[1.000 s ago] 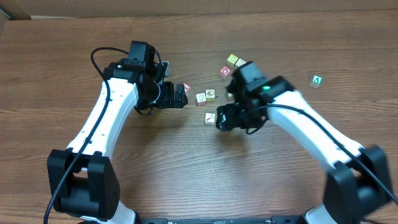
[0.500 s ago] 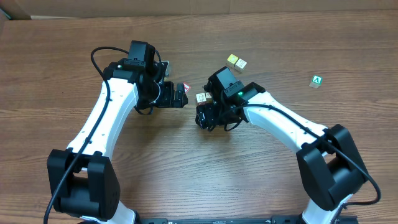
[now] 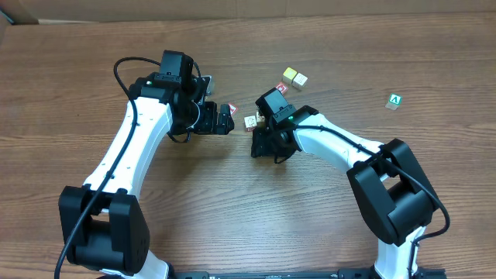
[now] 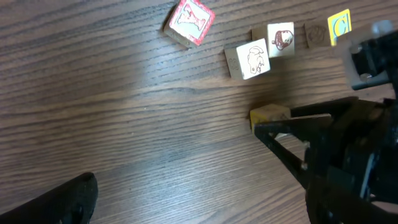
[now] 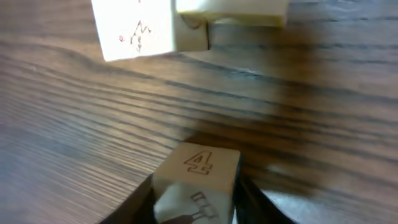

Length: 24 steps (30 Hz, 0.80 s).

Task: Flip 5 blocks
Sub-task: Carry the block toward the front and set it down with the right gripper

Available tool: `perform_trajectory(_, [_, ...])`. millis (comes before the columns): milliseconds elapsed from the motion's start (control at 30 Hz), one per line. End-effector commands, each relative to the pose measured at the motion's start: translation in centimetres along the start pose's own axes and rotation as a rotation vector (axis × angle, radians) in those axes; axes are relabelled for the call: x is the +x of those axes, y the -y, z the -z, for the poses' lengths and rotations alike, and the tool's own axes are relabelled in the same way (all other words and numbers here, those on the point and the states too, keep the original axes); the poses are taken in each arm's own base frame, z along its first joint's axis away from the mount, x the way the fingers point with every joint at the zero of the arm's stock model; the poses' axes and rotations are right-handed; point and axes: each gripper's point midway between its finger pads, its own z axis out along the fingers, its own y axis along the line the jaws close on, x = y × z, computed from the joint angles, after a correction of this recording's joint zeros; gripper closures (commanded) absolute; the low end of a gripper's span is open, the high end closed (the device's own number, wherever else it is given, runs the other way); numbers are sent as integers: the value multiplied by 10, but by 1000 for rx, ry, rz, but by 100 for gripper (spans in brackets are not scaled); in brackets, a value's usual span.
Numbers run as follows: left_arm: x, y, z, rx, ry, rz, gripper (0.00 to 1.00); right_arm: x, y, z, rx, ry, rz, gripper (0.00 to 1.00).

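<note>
Right jaws pinch a pale wooden block (image 5: 196, 180), a 4 outlined on top; left jaws spread.

Brown wood-grain table (image 3: 93, 46). Couple of printed blocks (image 3: 251, 122) clustered mid-frame, another block (image 4: 270, 115) just below them, two yellow cubes (image 3: 293, 76) touching up and to the right, green A cube (image 3: 395, 100) well off right.

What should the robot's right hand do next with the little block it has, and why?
Probably lift it a little and roll the wrist to turn it over. The right gripper has a finger against each side of the block marked 4, so it looks gripped. The block seems to rest on the table with the 4 facing up, so it is not yet flipped.
</note>
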Motion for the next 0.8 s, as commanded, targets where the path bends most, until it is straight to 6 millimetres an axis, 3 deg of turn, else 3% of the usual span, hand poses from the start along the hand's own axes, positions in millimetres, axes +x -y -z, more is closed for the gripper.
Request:
perform_trajectory(0, [-4,3,0,8,5,-26,0,1,6,-4,29,-1,-47,76])
perform_trajectory(200, [-3,4,0,6,2,-43,0,5,20,12,118,10,-55,88])
perform_trajectory(400, [2,-11,-5,-135,-3,-11,0,15,27,66,192,42,-55,89])
perform_trajectory(600, [15,-20,-27,-141,-15,57,0,34,27,126,198,78,-118,90])
perform_trajectory(767, [23,-24,-40,-135,-17,78,0,59,48,146,301,39,-193,91])
